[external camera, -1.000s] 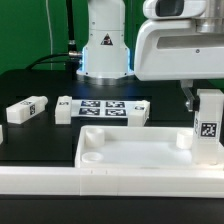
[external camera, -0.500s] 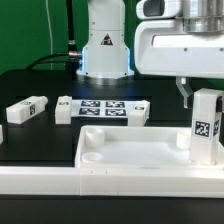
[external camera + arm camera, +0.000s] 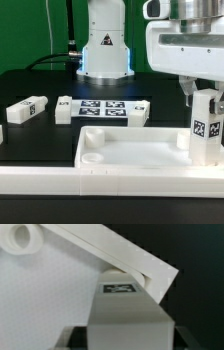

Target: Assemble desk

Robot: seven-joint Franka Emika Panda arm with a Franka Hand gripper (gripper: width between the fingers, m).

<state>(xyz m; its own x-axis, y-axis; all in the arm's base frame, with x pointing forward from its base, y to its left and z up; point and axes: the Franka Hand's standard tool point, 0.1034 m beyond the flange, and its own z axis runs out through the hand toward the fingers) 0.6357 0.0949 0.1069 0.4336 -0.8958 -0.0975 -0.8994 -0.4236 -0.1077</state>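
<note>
Moved since a second ago: my wrist housing has turned. The held leg has kept to its corner, and its tag now sits a little more tilted.
Jaws: my gripper is clamped on the held leg near its top end. In the wrist view the leg fills the gap between my dark fingers.
Held leg: upright, tag facing the exterior camera, standing at the tabletop corner on the exterior view's right. I cannot tell whether it is seated in a socket.
Tabletop: white tray with a raised rim, lying flat in the foreground. In the wrist view two of its rim walls meet in a point just past the leg's far end.
Round socket: in the tray corner on the exterior view's left, with no leg in it.
Loose leg: lying on the black table, well apart from the tray.
Second loose leg: just beside the marker board.
</note>
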